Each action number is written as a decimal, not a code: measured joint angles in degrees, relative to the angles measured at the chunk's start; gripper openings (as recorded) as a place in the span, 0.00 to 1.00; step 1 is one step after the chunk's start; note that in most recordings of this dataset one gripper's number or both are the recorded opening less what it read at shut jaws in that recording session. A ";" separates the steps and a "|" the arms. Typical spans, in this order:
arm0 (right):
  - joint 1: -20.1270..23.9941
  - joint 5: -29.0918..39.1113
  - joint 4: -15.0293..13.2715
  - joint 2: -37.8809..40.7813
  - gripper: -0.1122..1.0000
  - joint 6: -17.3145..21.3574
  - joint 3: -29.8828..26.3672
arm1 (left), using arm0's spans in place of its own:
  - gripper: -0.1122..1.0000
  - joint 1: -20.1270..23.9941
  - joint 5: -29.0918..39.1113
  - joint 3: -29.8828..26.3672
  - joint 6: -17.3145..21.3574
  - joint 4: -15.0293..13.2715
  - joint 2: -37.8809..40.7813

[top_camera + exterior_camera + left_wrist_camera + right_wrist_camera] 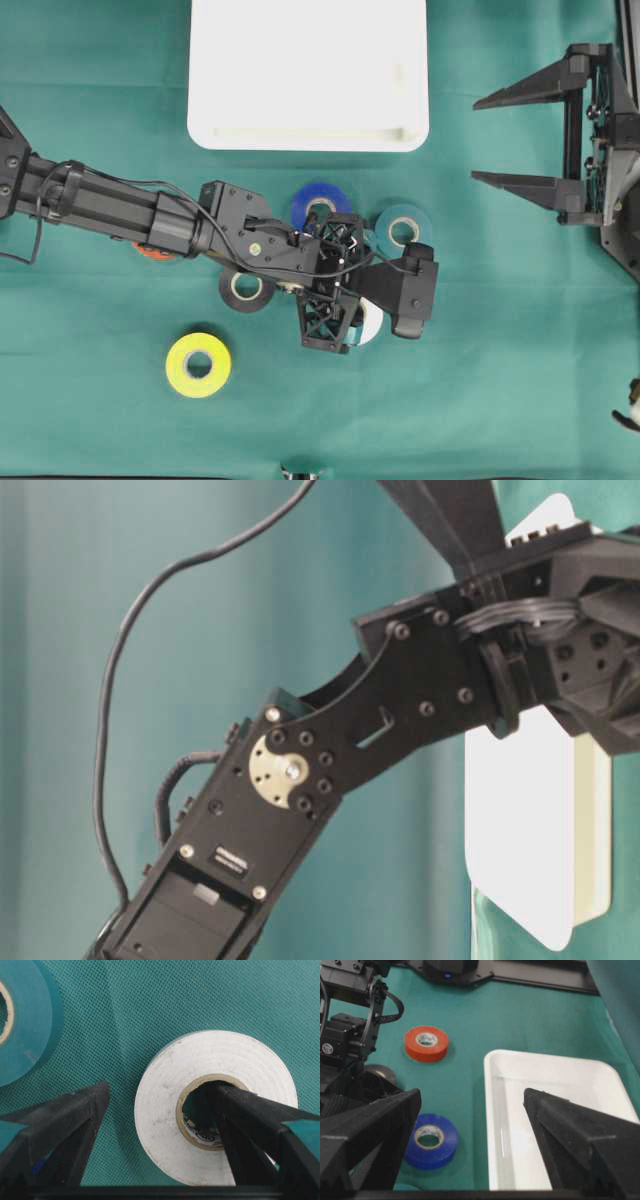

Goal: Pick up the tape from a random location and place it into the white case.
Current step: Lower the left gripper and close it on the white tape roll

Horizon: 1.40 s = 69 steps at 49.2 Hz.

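Note:
A white tape roll (165, 1130) lies flat on the green cloth, mostly hidden under my left wrist in the overhead view (373, 323). My left gripper (157, 1087) is open and straddles the roll's wall: one finger (240, 1110) is down in the cardboard core, the other (70, 1115) stands outside on the cloth. From above, this gripper (350, 305) is at the table's middle. The white case (308, 75) sits at the back centre, with nothing in it. My right gripper (474, 140) hangs open to the right of the case, holding nothing; in its wrist view it (471, 1094) looks over the case's rim (492, 1110).
Other rolls lie round the left gripper: blue (320, 203), teal (403, 228), black (246, 288), yellow (198, 364) and an orange one (150, 252) half under the arm. The teal roll (20, 1025) is close to the outer finger. The left arm (330, 770) fills the table-level view.

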 measured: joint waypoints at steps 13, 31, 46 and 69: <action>0.00 0.00 0.00 -0.09 0.93 0.00 0.00 | 0.81 -0.09 1.41 -0.09 0.09 0.18 0.00; 0.00 0.09 0.00 0.00 0.93 0.00 0.00 | 0.32 -1.49 6.06 -0.18 0.26 0.26 -1.23; 0.00 0.09 0.00 0.00 0.93 0.00 0.00 | 0.32 -1.93 6.59 -0.18 0.26 0.18 -1.67; 0.09 0.09 0.00 -0.09 0.93 0.00 0.00 | 0.32 -1.93 6.59 -0.53 0.00 0.18 -1.58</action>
